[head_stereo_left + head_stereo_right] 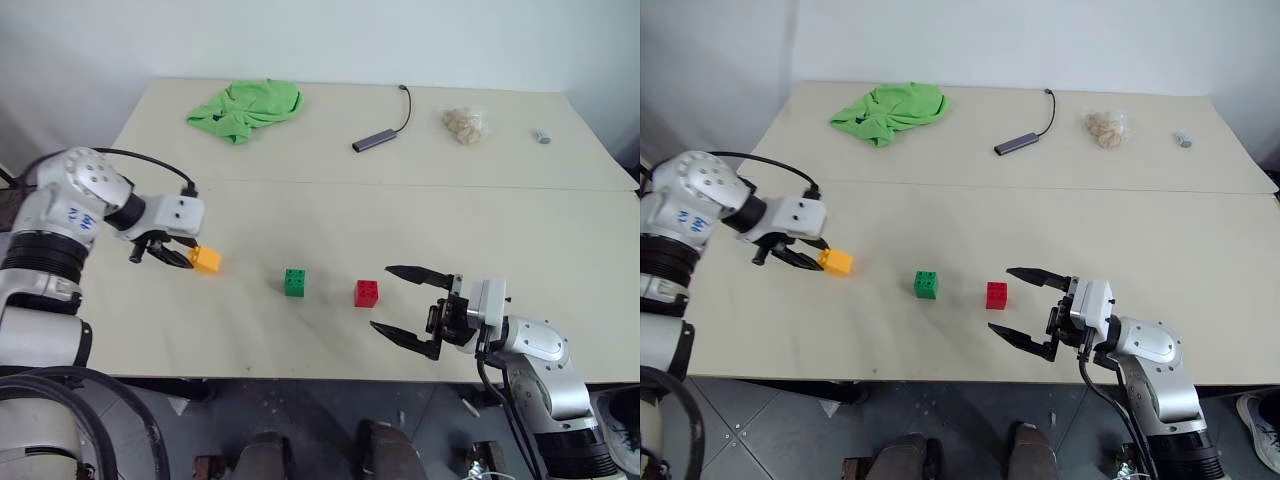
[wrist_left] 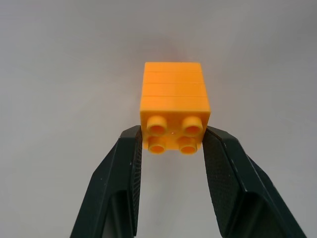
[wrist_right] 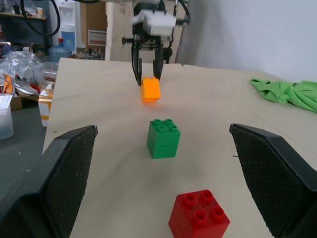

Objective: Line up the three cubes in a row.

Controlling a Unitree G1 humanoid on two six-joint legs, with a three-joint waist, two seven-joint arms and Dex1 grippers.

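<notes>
Here the orange-yellow cube [image 1: 205, 260] is clamped between the two black fingers [image 2: 124, 168] of the left tool [image 1: 178, 256], its studded face turned back toward that wrist. In the right wrist view the cube is seen lifted clear of the table [image 1: 330, 190], with its shadow lying beneath it. It is held over the left part of the table, well apart from the other two cubes. The green cube [image 1: 295, 282] is set upright on the table, studs up, near the front edge and about midway across. The red cube [image 1: 366, 293] is placed just to its right, also studs up, with a small gap left between the two. The right tool [image 1: 405, 303] is held low beside the red cube, on its right, pointing toward the left; its jaws are spread wide and nothing is gripped in them. Both resting cubes are framed between its fingers in the right wrist view. Farther back on the table a crumpled green cloth [image 1: 246, 107], a grey adapter with a black cable [image 1: 378, 140], a clear bag of beige pieces [image 1: 463, 124] and a small grey object [image 1: 541, 135] are found.
</notes>
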